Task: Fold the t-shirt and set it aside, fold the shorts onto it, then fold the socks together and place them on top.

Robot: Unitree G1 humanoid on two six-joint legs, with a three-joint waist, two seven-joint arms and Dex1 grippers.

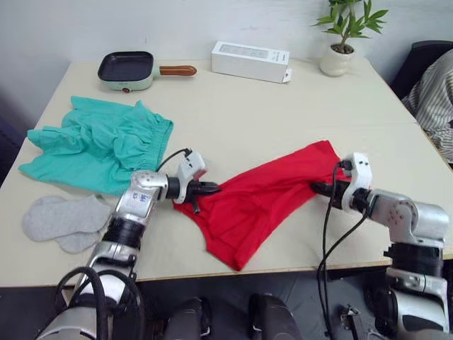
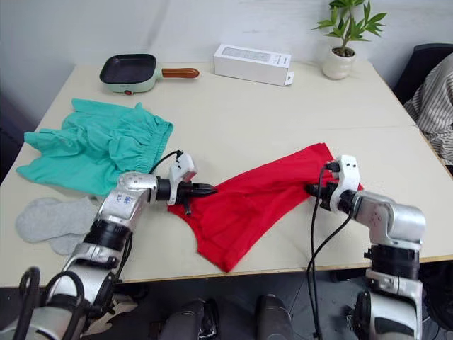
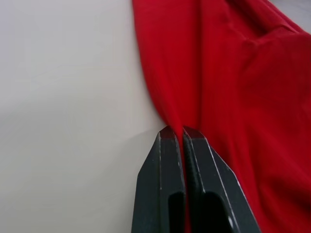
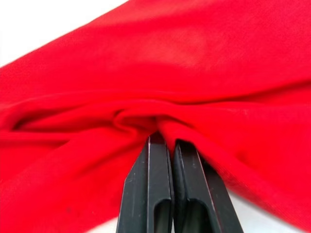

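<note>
While the t-shirt (image 1: 262, 198) lies stretched across the counter (image 1: 283, 106), the left hand (image 1: 212, 188) pinches its left edge and the right hand (image 1: 317, 188) pinches its right edge, fingers pressed together.

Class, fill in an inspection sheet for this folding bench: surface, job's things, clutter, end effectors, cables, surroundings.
Surface: beige table.
Job's things: red t-shirt lying partly folded; teal shorts crumpled; grey socks beside them.
Clutter: pan, white box, potted plant at far edge.
End effectors: left end effector and right end effector both pinch shirt.
Cables: black cable hangs along right arm.
Surroundings: striped fabric at the right.
</note>
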